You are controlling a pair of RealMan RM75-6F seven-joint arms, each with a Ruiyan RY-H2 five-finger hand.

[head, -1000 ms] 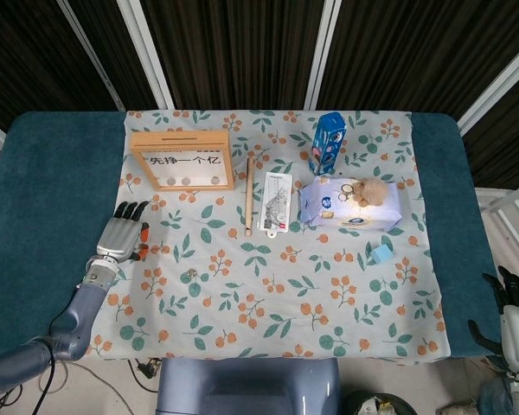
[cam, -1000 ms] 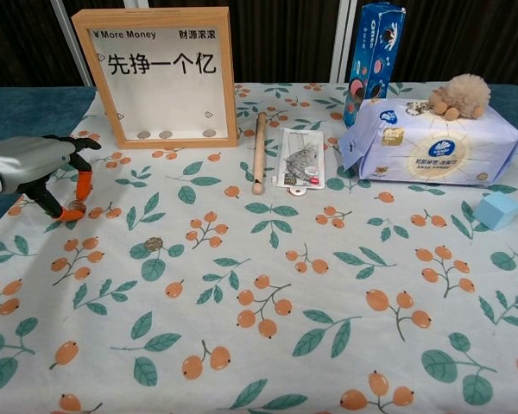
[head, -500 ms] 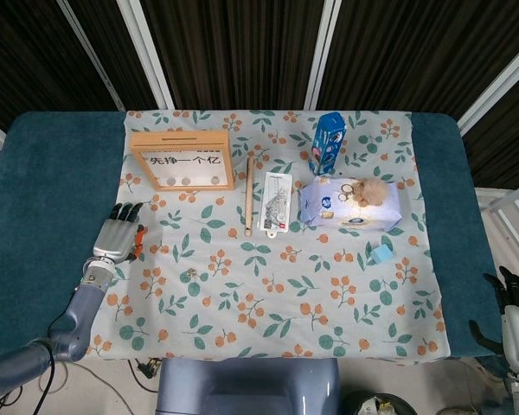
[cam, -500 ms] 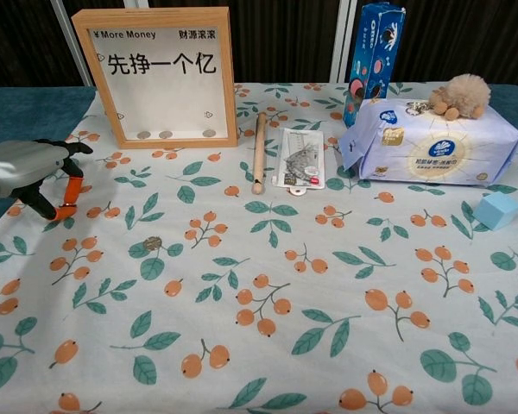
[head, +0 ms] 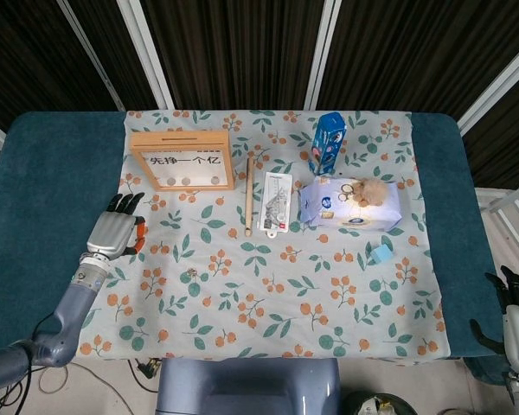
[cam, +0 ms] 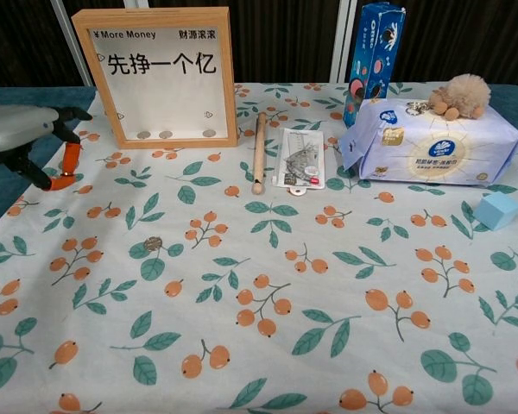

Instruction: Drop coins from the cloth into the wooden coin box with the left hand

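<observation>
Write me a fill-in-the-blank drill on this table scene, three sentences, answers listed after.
1. The plush toy rests on top of the ____ pack.
2. The wooden stick lies between the wooden coin box and the ____ packet.
3. The loose coin on the cloth lies nearer the robot's ____ hand.

Missing words: tissue; flat; left
</observation>
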